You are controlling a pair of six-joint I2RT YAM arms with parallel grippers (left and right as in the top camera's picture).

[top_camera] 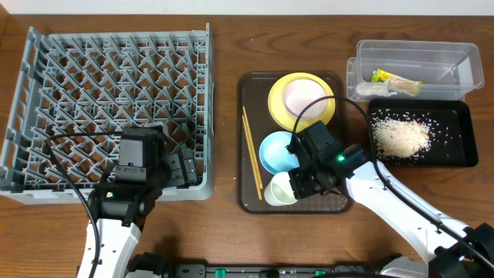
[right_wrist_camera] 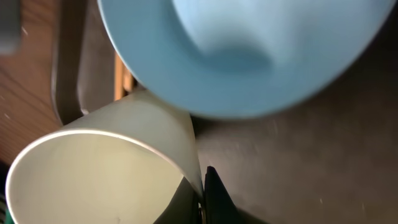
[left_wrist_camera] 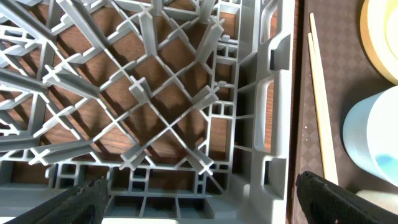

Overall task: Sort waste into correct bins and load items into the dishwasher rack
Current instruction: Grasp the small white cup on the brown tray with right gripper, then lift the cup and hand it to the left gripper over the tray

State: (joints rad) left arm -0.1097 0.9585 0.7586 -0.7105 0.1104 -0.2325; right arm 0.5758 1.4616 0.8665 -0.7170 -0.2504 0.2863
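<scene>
Pale cup (right_wrist_camera: 93, 168) at the tray's (top_camera: 245, 93) near edge, right fingers (right_wrist_camera: 212, 193) at its wall.
It sits just beside the blue bowl (right_wrist_camera: 236, 50); grasped or not, I cannot tell. Left fingers (left_wrist_camera: 336, 199) are spread, released, over the rack's (left_wrist_camera: 249, 124) near right corner.

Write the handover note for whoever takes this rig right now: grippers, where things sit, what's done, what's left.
Left gripper: jaws open, empty, over the near right corner of the dish rack.
Right gripper: at the rim of the pale cup; I cannot tell whether it has a grip.
On the brown tray: the cup, a blue bowl, a yellow plate and chopsticks.
Waste: a wrapper lies in the clear container, and rice in the black tray.
Done: nothing is racked yet.
Left: load the cup, bowl, plate and chopsticks.
</scene>
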